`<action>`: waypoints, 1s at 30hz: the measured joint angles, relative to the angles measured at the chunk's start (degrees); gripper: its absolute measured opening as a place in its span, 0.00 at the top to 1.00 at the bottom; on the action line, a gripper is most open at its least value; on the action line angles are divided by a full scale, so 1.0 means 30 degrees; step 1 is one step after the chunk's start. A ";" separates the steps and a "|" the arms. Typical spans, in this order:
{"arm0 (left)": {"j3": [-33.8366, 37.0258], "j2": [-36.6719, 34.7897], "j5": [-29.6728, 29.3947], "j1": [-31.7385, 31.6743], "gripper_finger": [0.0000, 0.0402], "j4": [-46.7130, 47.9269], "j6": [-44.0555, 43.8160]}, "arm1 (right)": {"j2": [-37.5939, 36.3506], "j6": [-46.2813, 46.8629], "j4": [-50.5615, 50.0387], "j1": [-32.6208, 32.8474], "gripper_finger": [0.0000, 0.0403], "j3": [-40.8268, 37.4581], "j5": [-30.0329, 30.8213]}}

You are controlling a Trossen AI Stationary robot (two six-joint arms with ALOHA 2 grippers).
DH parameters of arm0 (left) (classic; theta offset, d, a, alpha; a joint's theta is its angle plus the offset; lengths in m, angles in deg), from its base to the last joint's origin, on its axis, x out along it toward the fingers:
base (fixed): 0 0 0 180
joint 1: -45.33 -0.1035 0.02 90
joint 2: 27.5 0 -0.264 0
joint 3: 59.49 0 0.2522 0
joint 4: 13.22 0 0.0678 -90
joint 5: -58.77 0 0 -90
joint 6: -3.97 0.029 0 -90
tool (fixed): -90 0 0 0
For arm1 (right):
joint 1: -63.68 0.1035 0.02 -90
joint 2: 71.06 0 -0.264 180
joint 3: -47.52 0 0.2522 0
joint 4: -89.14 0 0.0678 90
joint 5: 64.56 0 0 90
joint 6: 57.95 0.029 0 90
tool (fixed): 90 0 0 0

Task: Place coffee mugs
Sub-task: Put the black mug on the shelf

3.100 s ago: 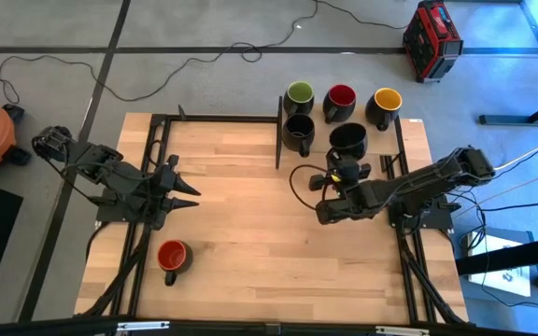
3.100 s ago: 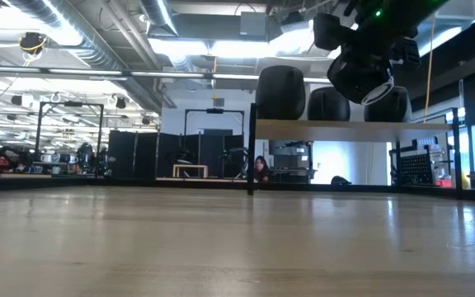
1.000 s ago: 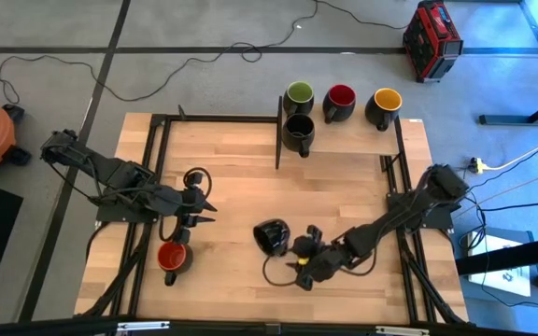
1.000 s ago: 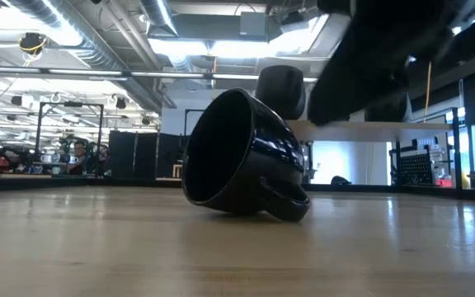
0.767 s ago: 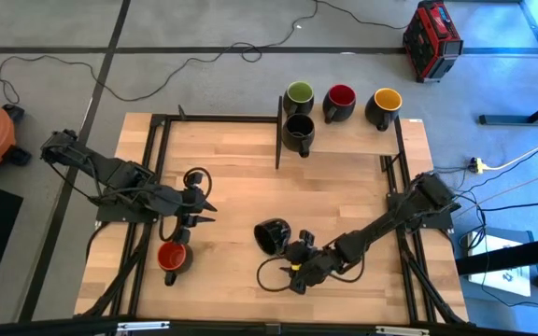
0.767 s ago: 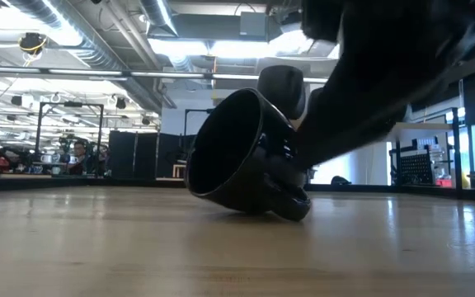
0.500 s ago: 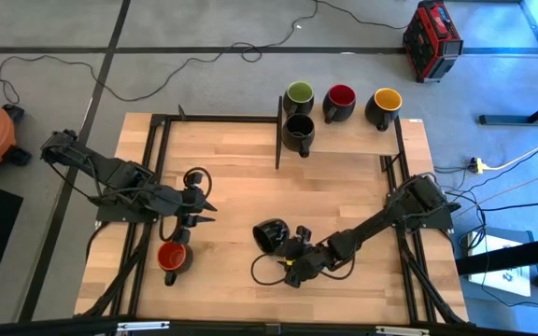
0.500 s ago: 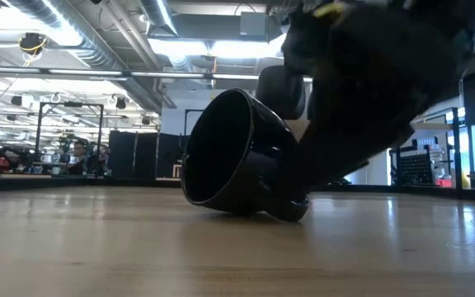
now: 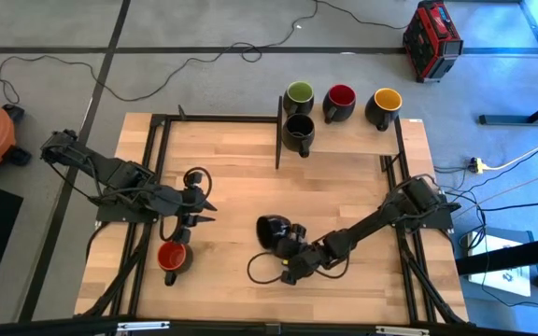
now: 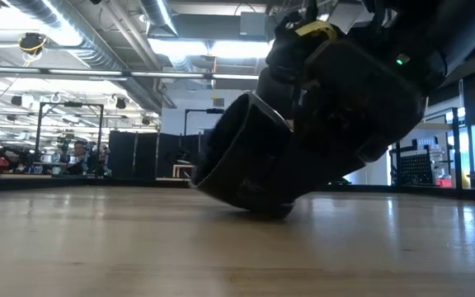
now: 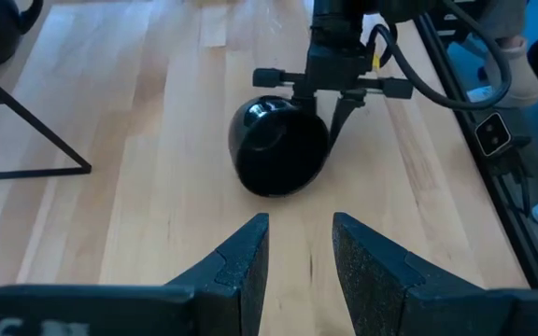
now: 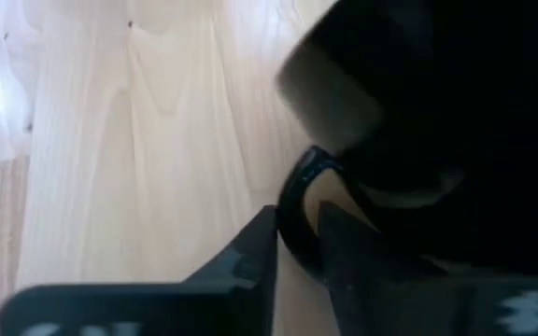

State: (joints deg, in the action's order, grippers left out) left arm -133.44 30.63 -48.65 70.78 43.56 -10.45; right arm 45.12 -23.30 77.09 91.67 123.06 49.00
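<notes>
Glossy black mug (image 11: 278, 159) tipped on its side, handle between right gripper's (image 9: 290, 252) narrowed jaws; left gripper (image 9: 201, 207) agape.

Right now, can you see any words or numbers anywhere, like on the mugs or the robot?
None can be read.
Black mug: plain, no print.
Shelf mugs: no print showing.
Red case on the floor: any label is too small to read.
Right wrist view's bottom corners: pale marks, too blurred to read.

A black mug (image 9: 271, 230) lies tipped on its side mid-surface, near edge. A red-inside mug (image 9: 172, 258) stands upright at near left. At far right, green (image 9: 299, 95), red (image 9: 341, 98), yellow (image 9: 386, 101) and black (image 9: 298, 129) mugs stand upright.
</notes>
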 joint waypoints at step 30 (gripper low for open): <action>0.0000 -0.1203 0.0600 -0.0357 0.71 0.0016 -0.0127 | 0.1512 -0.2161 1.3314 -0.1625 1.00 -0.0146 -0.2228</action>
State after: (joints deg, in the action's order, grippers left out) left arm -133.44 27.02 -46.85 69.71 43.61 -10.83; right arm 49.66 -29.78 117.03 86.79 122.62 42.31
